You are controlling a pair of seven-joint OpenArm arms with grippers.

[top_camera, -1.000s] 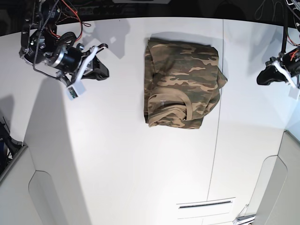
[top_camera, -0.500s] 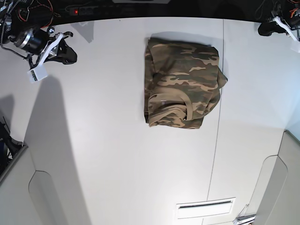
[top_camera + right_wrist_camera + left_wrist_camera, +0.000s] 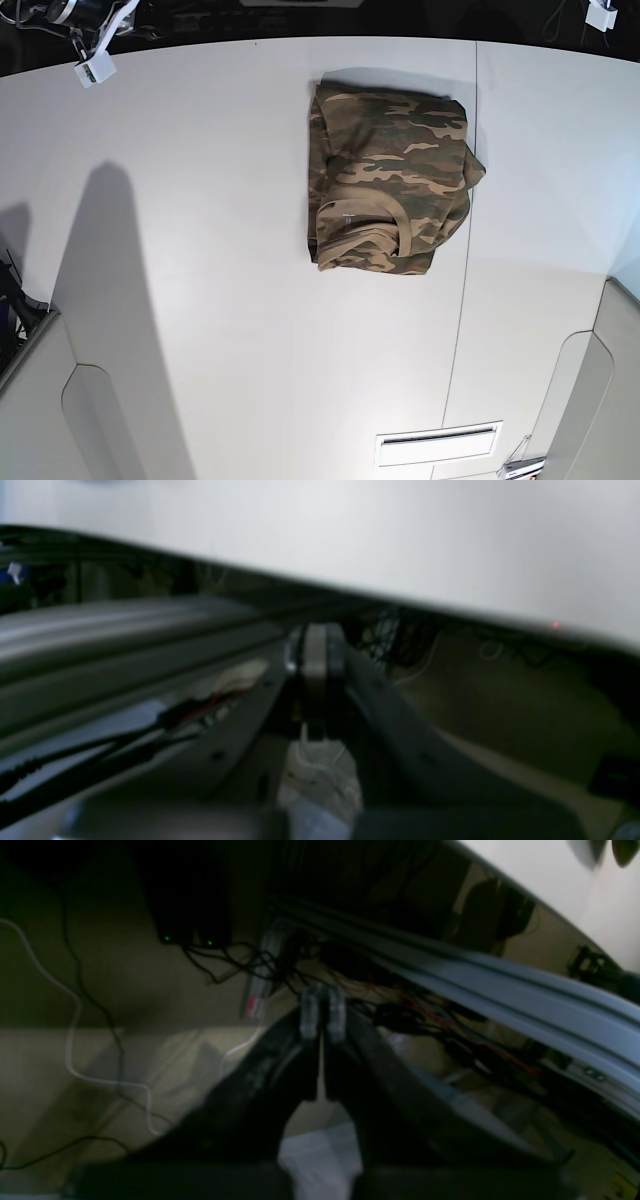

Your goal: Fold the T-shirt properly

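The T-shirt (image 3: 390, 182) lies as a compact folded bundle on the white surface (image 3: 220, 300), close to the far edge and a little toward the left arm's side of the middle. Its collar faces the near edge; the bundle is slightly longer from far edge to near edge than across, and one lobe of cloth bulges out on the left arm's side, so the outline is not quite square. It looks folded already, and nothing touches it.

Both arms are off the surface at the far corners. Only a scrap of the right arm shows at its far corner in the base view, and a small white piece of the left arm at the other. The left claw (image 3: 322, 1012) has its fingers pressed together on nothing, pointing at cables and a rail beyond the surface's edge. The right claw (image 3: 315, 652) is likewise closed and empty, aimed past the far edge.

From either claw the shirt lies inward and toward the near edge, well apart. The left arm looks somewhat nearer, should that bulging lobe need tidying.
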